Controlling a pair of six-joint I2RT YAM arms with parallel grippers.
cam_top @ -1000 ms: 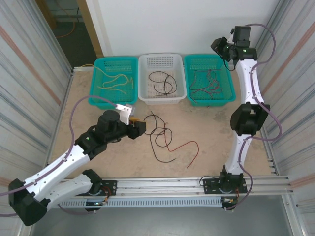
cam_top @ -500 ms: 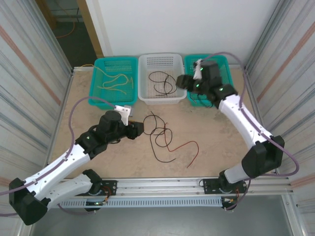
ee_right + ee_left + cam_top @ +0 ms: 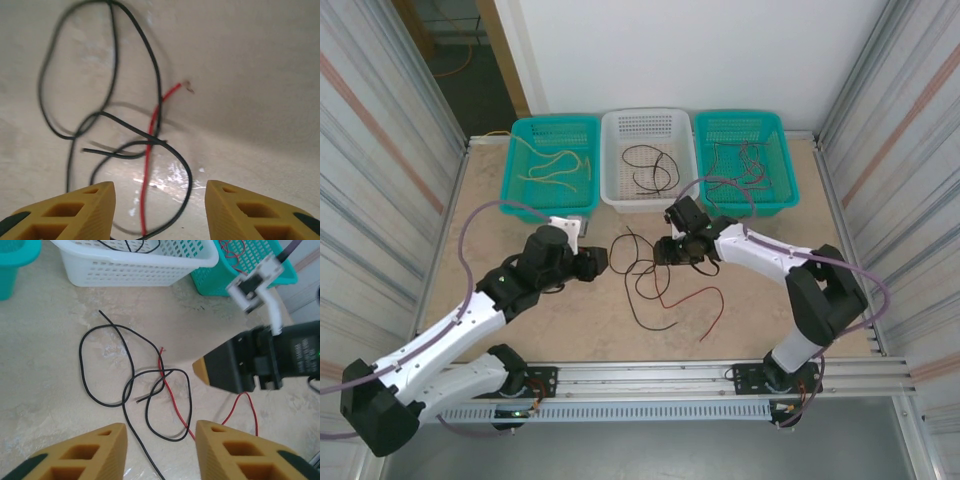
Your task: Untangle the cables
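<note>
From above we count three baskets along the far edge: a teal basket (image 3: 555, 150) holding tan wires, a white basket (image 3: 650, 125) holding black ones, and a second teal basket (image 3: 745, 130) holding red and dark ones. The loose cables (image 3: 645, 272) lie tangled mid-table (image 3: 740, 320), between the left gripper (image 3: 603, 260) and the right gripper (image 3: 663, 250).

At the left wrist, we see thin black loops (image 3: 81, 372) crossed by one red wire (image 3: 170, 395), with our fingers (image 3: 100, 450) spread apart and empty.

At the right wrist, the fingers (image 3: 75, 212) are likewise parted, gripping nothing, above the flat-lying tangle.

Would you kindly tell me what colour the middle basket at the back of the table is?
White; the middle basket shows best in the top view.
</note>
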